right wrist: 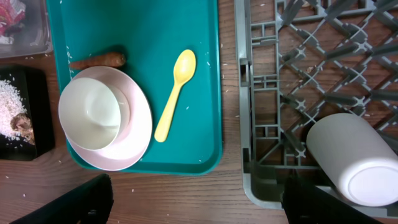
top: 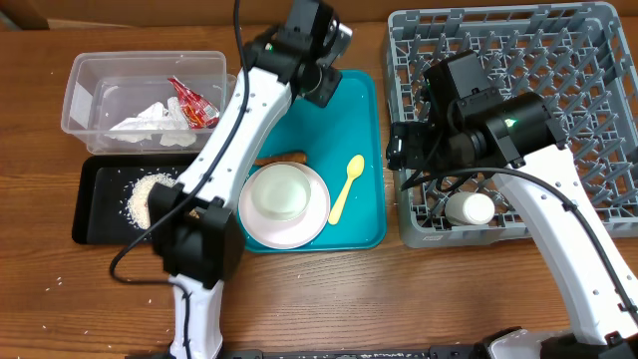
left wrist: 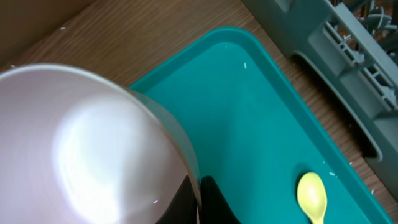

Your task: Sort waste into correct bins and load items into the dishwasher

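1. Your left gripper (left wrist: 203,200) was clamped shut on the rim of a pinkish bowl (left wrist: 81,143), above the teal tray (left wrist: 261,112).
2. Your right gripper (right wrist: 199,199) hung wide open and empty, by the near edge of the dish rack (right wrist: 267,81).
3. Stray rice grains (top: 57,284) speckled the wooden table (top: 399,299).

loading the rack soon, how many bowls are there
2: one bowl sits on the plate on the teal tray; the left gripper holds a second bowl. More may be hidden.

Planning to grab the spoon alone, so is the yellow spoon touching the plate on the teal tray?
Apart. The right wrist view shows bare teal tray between the spoon and the plate rim along the whole handle.
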Robot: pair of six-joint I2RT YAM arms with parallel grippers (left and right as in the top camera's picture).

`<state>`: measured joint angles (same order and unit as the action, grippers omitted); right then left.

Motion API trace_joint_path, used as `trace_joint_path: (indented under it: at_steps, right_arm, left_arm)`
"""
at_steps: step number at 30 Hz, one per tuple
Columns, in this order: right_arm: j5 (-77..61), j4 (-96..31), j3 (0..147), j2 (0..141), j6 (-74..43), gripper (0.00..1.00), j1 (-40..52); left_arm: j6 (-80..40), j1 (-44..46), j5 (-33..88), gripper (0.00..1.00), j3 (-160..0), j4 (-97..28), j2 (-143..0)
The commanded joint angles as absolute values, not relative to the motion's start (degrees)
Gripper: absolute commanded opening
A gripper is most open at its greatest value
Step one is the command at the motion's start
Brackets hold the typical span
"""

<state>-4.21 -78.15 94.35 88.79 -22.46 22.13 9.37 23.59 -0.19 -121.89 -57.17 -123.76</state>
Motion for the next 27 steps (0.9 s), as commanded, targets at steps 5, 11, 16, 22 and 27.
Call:
trace_joint_path:
  at_steps: [5, 11, 16, 22, 27]
  right_arm:
    - [-3.9, -77.9, 94.5, 88.9, -22.3, 0.89, 22.2]
    - [-3.9, -77.8, 94.5, 88.9, -22.3, 0.89, 22.2]
    - [-3.9, -77.8, 94.5, 88.9, -22.3, 0.89, 22.2]
    - [-3.9, -77.7, 94.5, 88.9, -22.3, 0.89, 22.2]
    - [-4.2, -77.2, 94.5, 88.9, -22.3, 0.89, 22.2]
  left_arm:
    - [8.1, 23.8, 4.5, 0.04, -129.5, -63.9, -138.3]
    - [8.1, 24.1, 4.8, 0.04, -129.5, -66.9, -141.3]
    - [8.1, 24.1, 6.0, 0.04, -129.5, -67.3, -142.1]
    - [8.1, 24.2, 6.0, 0.44, -130.7, -69.1, -141.4]
    - [6.8, 24.1, 6.0, 0.52, -140.5, -77.3, -139.9]
